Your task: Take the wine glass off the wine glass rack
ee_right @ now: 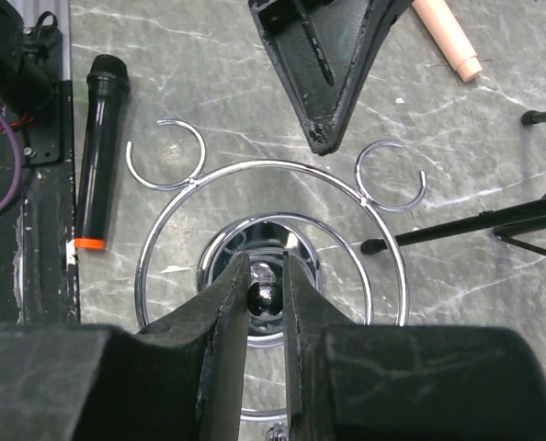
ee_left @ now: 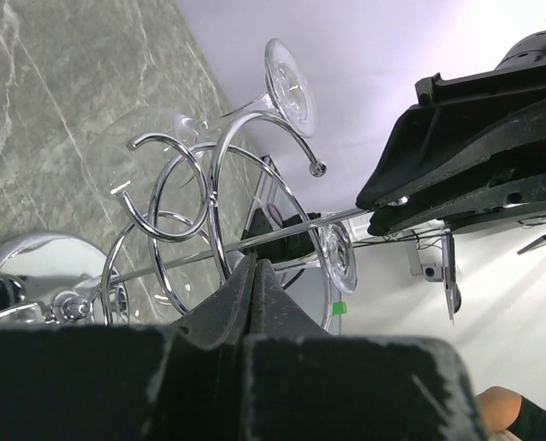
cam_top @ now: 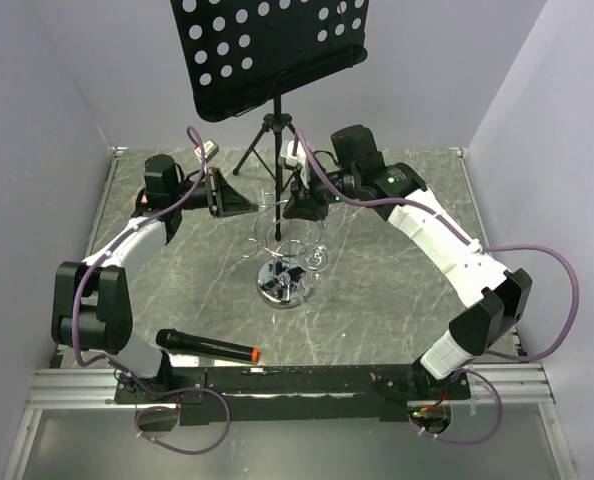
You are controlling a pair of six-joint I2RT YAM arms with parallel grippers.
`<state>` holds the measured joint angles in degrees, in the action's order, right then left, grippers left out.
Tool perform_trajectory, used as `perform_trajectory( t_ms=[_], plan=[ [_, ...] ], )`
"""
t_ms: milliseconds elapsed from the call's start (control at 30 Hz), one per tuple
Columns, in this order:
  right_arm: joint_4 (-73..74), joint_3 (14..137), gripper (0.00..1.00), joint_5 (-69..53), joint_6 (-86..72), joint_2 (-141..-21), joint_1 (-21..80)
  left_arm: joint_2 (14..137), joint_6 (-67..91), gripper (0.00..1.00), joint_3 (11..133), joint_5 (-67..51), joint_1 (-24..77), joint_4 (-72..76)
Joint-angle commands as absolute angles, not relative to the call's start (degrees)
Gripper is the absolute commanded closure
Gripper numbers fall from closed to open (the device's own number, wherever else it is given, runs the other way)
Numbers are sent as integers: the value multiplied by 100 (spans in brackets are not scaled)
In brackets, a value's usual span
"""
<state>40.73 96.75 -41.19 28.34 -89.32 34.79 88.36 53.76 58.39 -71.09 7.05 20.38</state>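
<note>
From where I stand, the right claw is pinched narrow around the shiny ball knob that tops the central post of the small chrome wire wine glass rack. The rack sits mid-frame in the overhead view on the grey marbled table. The left claw is shut tight, finger against finger, with nothing I can see between them. Its tip is just beside the rack's outer ring.

The clear stemmed wine glass hangs in a wire loop on the side away from that claw. Its round foot shows at upper centre of the left wrist view, with the bowl faint toward the upper left.

I'd say the step is getting the left claw onto the glass while the right one steadies the rack. To do it well, the right claw should hold the knob firm so the light stand can't tip. The left should open before it goes in and take the stem, not the thin bowl. Then it should slide the foot out through the loop's open mouth rather than tug against the wire. Clear glass on chrome is slippery, so slow is wise.

The black microphone with an orange band is well apart from all this, but a leg of the black perforated music stand reaches in right beside the rack.
</note>
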Motion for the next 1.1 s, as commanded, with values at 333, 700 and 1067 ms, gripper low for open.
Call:
perform_trajectory(
  t_ms=[333, 700, 1067],
  plan=[
    [3059, 10740, 100, -3999, 2822, -9281, 3489, 8552, 5388, 99, 5739, -7014, 352, 2180],
    [3041, 11039, 100, -3920, 2795, -9615, 3481, 8447, 5597, 99, 5713, -6917, 150, 2267],
    [3094, 10890, 84, -3806, 2768, -9598, 3498, 8367, 5458, 99, 5608, -6882, 62, 2057]
  ],
)
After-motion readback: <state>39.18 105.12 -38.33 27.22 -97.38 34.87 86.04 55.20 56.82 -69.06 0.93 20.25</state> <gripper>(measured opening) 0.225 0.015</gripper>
